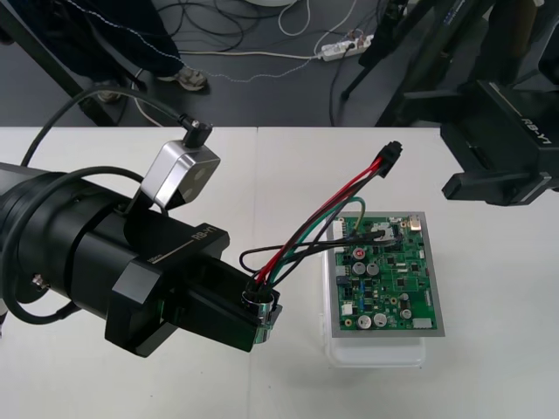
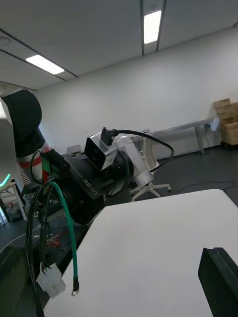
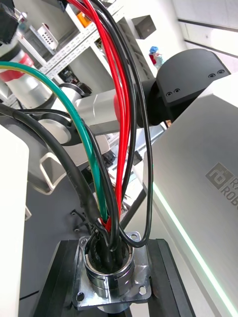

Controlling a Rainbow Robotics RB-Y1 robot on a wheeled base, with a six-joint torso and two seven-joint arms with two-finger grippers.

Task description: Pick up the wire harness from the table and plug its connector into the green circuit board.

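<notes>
Left claw (image 1: 265, 314) grips the harness socket (image 3: 111, 271) beside the board (image 1: 386, 278).

surface: plain light table (image 1: 489, 384), matte, evenly lit, one thin seam (image 1: 257, 157) running from the far edge toward the front | floor: dark grey floor (image 1: 262, 100) in a strip beyond the far edge | on it: loose cables (image 1: 262, 54) (white and black, looping), a white power strip (image 1: 342, 48) | furniture: black stand legs (image 1: 52, 61) slanting across the far corners
</notes>
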